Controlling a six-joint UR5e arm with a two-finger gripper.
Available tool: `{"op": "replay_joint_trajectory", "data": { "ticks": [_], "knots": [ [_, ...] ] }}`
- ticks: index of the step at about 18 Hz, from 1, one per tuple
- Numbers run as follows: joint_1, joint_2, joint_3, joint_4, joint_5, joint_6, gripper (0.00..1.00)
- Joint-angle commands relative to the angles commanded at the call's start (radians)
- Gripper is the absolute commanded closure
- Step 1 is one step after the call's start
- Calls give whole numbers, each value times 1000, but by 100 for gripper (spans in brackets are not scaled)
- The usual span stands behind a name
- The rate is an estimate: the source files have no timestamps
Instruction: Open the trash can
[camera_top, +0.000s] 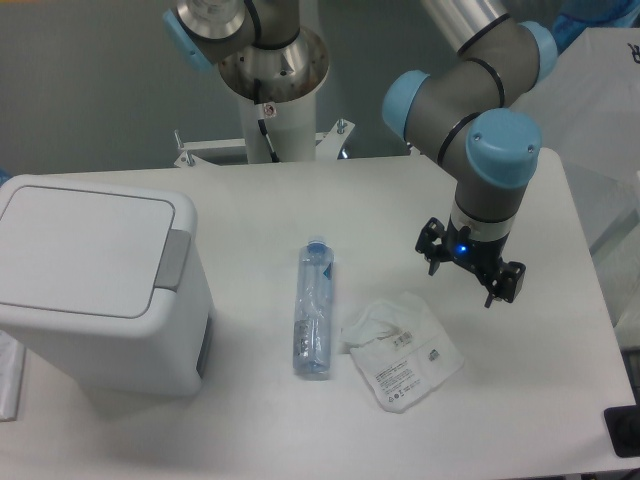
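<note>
While lidded, trash can (95, 285) sits well left of gripper (470, 270).

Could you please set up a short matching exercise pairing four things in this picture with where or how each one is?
Things:
1. trash can
2. bottle
3. white packet
4. claw

Descriptions:
A. lying on its side mid-table
B. above the table at the right, holding nothing
C. lid shut, at the left
D. flat on the table, right of the bottle

Pairs: 1-C, 2-A, 3-D, 4-B
</note>
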Motion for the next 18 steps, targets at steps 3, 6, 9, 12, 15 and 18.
{"op": "replay_joint_trajectory", "data": {
  "ticks": [3, 6, 9, 12, 15, 18],
  "knots": [
    [-6, 3, 0, 3, 2, -3, 0],
    [-5, 5, 2, 3, -3, -3, 0],
    [-9, 3, 14, 3, -8, -6, 0],
    [-18, -2, 14, 6, -11, -11, 0],
    [-6, 0, -17, 69, -144, -55, 0],
    [-12, 5, -32, 123, -178, -182, 0]
  ]
}}
